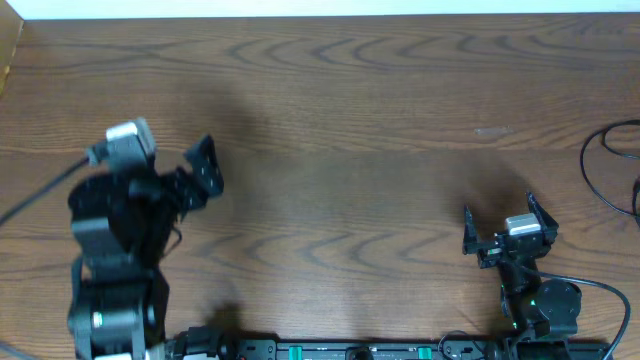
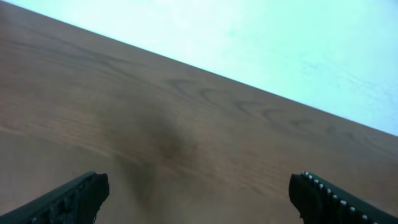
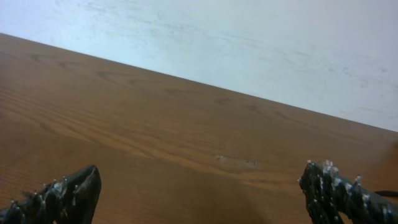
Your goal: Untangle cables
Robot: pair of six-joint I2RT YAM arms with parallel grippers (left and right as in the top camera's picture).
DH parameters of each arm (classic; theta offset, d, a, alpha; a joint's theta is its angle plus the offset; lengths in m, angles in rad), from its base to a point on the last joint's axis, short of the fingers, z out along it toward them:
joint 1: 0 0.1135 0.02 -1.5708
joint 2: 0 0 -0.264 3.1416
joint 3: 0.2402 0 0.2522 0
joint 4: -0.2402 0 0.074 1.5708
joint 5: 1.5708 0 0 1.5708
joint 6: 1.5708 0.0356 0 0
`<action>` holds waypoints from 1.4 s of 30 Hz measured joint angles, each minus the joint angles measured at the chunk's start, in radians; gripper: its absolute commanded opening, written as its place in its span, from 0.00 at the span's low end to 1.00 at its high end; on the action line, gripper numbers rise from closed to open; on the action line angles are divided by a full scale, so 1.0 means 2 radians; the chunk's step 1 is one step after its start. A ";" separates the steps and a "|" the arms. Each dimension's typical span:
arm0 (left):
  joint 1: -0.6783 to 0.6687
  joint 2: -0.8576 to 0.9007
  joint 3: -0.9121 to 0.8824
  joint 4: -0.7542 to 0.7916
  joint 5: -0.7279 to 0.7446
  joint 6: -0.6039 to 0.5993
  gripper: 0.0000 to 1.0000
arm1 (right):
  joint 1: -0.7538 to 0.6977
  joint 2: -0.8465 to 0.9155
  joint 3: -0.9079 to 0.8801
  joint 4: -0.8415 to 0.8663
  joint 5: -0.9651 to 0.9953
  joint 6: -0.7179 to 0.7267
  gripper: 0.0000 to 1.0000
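Over the near edge of the brown wood-grain table, black two-finger right gripper, jaws spread wide, gripping nothing. Farther in, over the table's left side, black left gripper, likewise splayed and empty. At the table's right edge, thin black looping cables, well apart from both.

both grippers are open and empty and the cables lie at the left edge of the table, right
Not quite: the cables lie at the right edge of the table, as the overhead view shows. The left gripper and right gripper are open and empty.
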 measured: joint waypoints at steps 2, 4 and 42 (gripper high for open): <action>0.000 -0.037 -0.019 -0.008 0.000 0.000 0.98 | 0.000 0.000 0.000 0.000 0.000 0.000 0.99; 0.000 -0.081 -0.040 -0.012 0.000 -0.002 0.98 | 0.000 0.000 0.000 0.000 0.000 0.000 0.99; -0.027 -0.288 -0.299 0.184 -0.001 -0.011 0.98 | 0.000 0.000 0.000 0.000 0.000 0.000 0.99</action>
